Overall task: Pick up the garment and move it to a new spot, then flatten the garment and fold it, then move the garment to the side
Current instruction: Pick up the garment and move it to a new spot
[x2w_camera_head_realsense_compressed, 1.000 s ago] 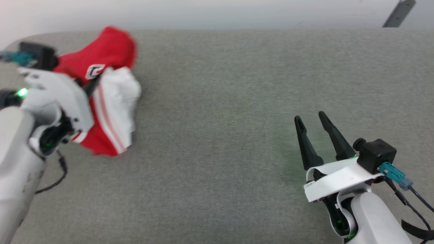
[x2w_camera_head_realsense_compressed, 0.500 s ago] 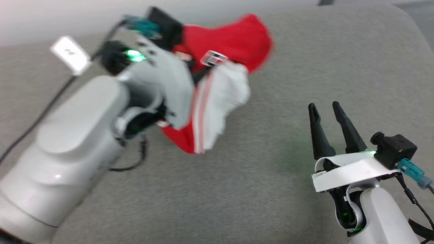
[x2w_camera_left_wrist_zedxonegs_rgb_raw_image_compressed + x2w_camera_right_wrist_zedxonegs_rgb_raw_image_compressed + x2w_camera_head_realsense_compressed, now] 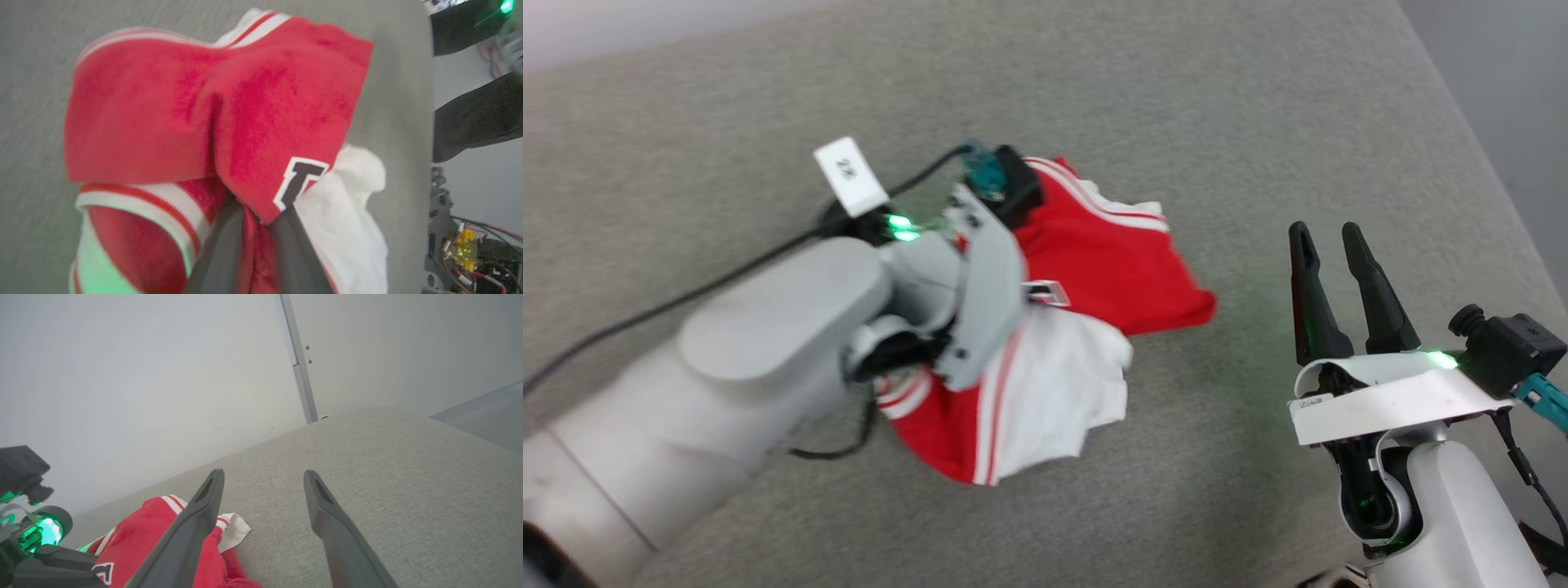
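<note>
One black letter edged in white shows on the red garment (image 3: 245, 102). A fold cuts it off, and it could be an L. The white tag (image 3: 850, 175) carries two dark characters, too blurred to read.

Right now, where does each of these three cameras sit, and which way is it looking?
Head view: on the robot's head, looking forward and down at the grey fabric surface; its pale left forearm and open right gripper show.
Left wrist view: on the left wrist, looking along the left gripper, shut on the red jersey T-shirt with white sleeves.
Right wrist view: on the right wrist, looking past its open fingers over the surface to a pale wall.
Shared: all three show the T-shirt.
</note>
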